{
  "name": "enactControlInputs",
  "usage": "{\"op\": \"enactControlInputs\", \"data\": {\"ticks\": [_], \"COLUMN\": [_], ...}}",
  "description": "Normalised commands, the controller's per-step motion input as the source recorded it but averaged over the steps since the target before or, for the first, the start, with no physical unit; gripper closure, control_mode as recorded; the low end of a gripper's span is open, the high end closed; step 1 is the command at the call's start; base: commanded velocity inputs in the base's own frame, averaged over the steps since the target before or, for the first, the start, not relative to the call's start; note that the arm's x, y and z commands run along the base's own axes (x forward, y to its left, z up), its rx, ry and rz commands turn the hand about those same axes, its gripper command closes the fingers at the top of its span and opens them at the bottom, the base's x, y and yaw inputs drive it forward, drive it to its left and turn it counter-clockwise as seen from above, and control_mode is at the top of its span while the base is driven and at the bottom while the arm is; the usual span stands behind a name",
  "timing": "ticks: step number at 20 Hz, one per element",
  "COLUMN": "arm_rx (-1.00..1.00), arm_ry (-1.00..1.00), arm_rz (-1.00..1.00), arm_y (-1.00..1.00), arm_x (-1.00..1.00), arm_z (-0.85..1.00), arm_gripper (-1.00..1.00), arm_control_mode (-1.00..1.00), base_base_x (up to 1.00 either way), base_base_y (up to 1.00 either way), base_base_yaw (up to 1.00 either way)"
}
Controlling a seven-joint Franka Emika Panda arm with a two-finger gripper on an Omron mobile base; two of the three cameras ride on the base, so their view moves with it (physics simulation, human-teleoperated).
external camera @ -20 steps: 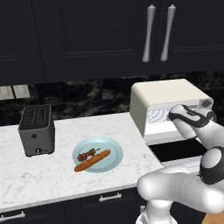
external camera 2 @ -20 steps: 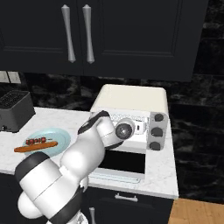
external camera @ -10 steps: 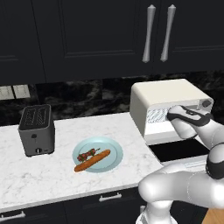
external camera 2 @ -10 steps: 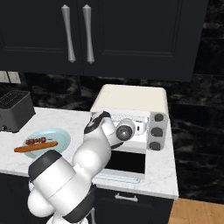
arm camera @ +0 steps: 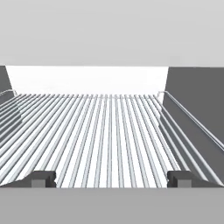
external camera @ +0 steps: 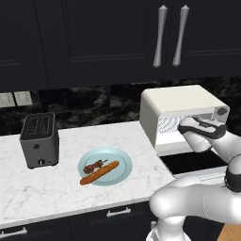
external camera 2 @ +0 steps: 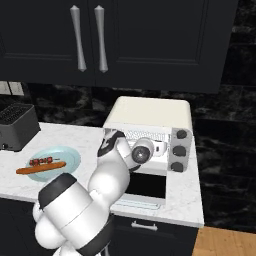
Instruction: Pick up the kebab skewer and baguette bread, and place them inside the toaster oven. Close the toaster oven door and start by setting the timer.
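Reaching: the white arm stretches to the open mouth of the cream-white boxy toaster oven [external camera: 162, 106], which stands at the right end of the white marble counter [external camera: 70, 188].
Tool: the tool [arm camera: 111, 178] sits just above the oven's silver wire rack [arm camera: 100, 131]; its two dark fingertips [arm camera: 41, 178] stand wide apart with nothing between them.
Door: the dark glass toaster oven door [external camera: 190, 162] lies folded down flat in front of the oven.
Food: the short kebab skewer with dark red chunks [external camera: 93, 165] and the slim orange-brown baguette bread [external camera: 100, 172] lie side by side on a round pale blue plate [external camera: 120, 162], well left of the oven.
Elsewhere: a small dark grey slot toaster [external camera: 39, 140] stands left of the plate.
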Motion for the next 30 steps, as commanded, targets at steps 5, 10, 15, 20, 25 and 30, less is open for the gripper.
{"op": "enactControlInputs", "data": {"ticks": [5, 10, 15, 20, 25, 30], "arm_rx": [0.0, 0.0, 0.0, -0.03, -0.02, 0.02], "arm_ry": [0.12, 0.21, 0.31, 0.34, 0.26, 0.12], "arm_rz": [0.01, 0.04, 0.07, 0.1, 0.05, 0.0], "arm_y": [-0.23, -0.32, -0.23, -0.08, -0.01, 0.0], "arm_x": [-0.69, -0.93, -0.91, -0.75, -0.42, -0.23], "arm_z": [-0.68, -0.68, -0.62, -0.56, -0.22, 0.24], "arm_gripper": [-1.0, -1.0, -1.0, -1.0, -1.0, -1.0], "arm_control_mode": [-1.0, -1.0, -1.0, -1.0, -1.0, -1.0], "base_base_x": [0.0, 0.0, 0.0, 0.0, 0.0, 0.0], "base_base_y": [0.0, 0.0, 0.0, 0.0, 0.0, 0.0], "base_base_yaw": [0.0, 0.0, 0.0, 0.0, 0.0, 0.0]}}
